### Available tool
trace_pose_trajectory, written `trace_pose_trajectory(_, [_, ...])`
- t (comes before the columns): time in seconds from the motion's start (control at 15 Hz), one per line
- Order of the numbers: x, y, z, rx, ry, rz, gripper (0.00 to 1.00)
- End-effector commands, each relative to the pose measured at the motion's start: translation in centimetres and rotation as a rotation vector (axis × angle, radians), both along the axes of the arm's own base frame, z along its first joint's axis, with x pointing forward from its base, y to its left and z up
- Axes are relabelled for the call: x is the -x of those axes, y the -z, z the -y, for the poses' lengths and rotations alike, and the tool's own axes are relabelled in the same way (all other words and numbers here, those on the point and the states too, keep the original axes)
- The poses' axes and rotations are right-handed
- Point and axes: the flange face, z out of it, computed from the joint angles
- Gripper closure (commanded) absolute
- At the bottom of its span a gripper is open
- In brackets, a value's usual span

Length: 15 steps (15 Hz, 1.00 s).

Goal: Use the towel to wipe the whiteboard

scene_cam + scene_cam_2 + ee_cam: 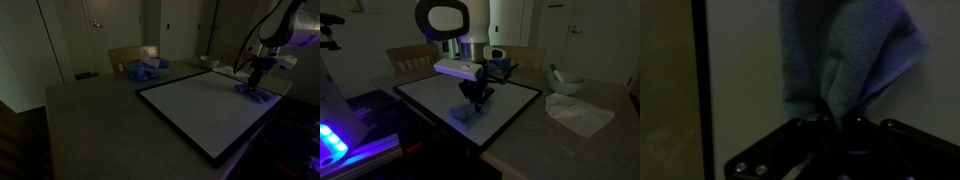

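Grey table (pixel 80 135) fills the near foreground in an exterior view and carries everything else; on it lies the whiteboard (pixel 205 105), flat, black-framed and plain white, showing in both exterior views (pixel 425 95); over its far part bends the white arm (pixel 445 20), reaching straight down; smaller again, a pale crumpled cloth (pixel 578 112) rests on the table close beside the board, and a blue-and-white heap (pixel 145 68) sits beyond the board's far edge; smaller than these is the towel (pixel 468 113), a bluish bunch touching the board's face near one edge, and the wrist view shows its folds (pixel 840 50) drawn into the gripper (pixel 835 118), whose jaws are pinched tight on the fabric. By my reading the pick-up is done and the cloth is down on the board, so wiping is the step in hand; nearly all of the white face lies away from the towel and likely awaits a pass. Dim light hides any marks or smears, so how much is clean cannot be judged; the wrist view cuts off the towel's far end; a dark strip at its left may be the frame, though I cannot tell.
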Motion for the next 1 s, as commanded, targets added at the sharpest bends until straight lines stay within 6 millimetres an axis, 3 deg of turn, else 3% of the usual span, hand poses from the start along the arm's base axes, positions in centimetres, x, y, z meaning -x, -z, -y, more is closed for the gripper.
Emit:
trace_pose_trajectory(0.0, [3.8, 4.7, 0.4, -0.061, -0.013, -0.142, 0.97])
trace_pose_trajectory(0.27, [3.9, 4.6, 0.4, -0.054, 0.020, -0.157, 0.97])
trace_pose_trajectory(0.93, [2.6, 3.6, -2.4, -0.142, 0.126, -0.134, 0.97])
